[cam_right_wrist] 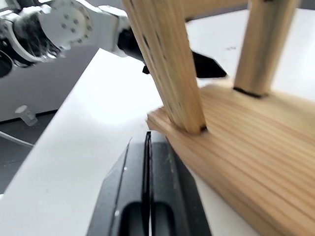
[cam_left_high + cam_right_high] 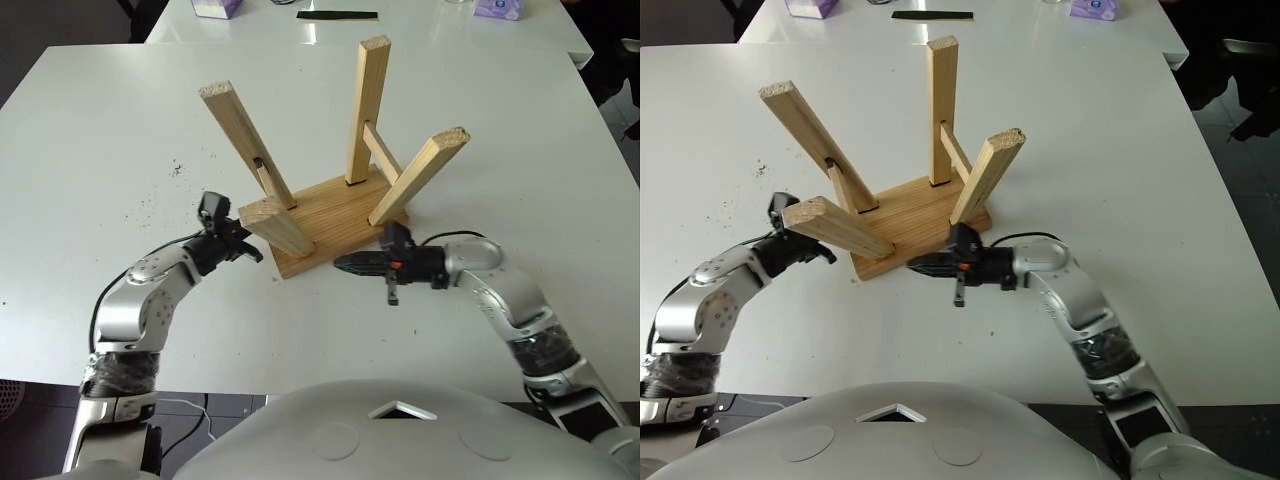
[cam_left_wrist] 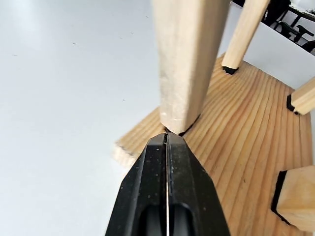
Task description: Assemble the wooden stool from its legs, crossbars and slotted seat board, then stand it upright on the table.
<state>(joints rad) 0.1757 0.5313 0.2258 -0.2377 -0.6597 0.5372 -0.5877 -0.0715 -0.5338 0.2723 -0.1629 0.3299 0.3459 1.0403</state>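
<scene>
Resting seat-down on the white table (image 2: 100,150), your stool (image 2: 330,200) is upside down: the slotted seat board (image 2: 335,228) lies flat near the front middle of the tabletop, and four legs stick up out of it. The far-left leg (image 2: 243,140) leans out to the left, the far-right leg (image 2: 367,105) stands close to upright, the right leg (image 2: 420,175) splays to the right, and the near-left leg (image 2: 277,226) tilts low toward you. One crossbar (image 2: 383,150) runs between the upright leg and the right leg, and another runs from partway up the far-left leg to the near-left leg. Your left gripper (image 2: 252,254) is low over the table just left of the board, below the near-left leg's outer end. In the left wrist view its fingers (image 3: 147,187) are pressed together with nothing between them, the tip right at the foot of a leg where it enters the board; you can't tell whether it touches. Your right gripper (image 2: 342,265) is just in front of the board's near edge, pointing left. Its fingers (image 1: 167,191) are also together and hold nothing, the tip just beside the board's corner. Dark specks (image 2: 160,195) dot the table to the left, well apart from the stool.
</scene>
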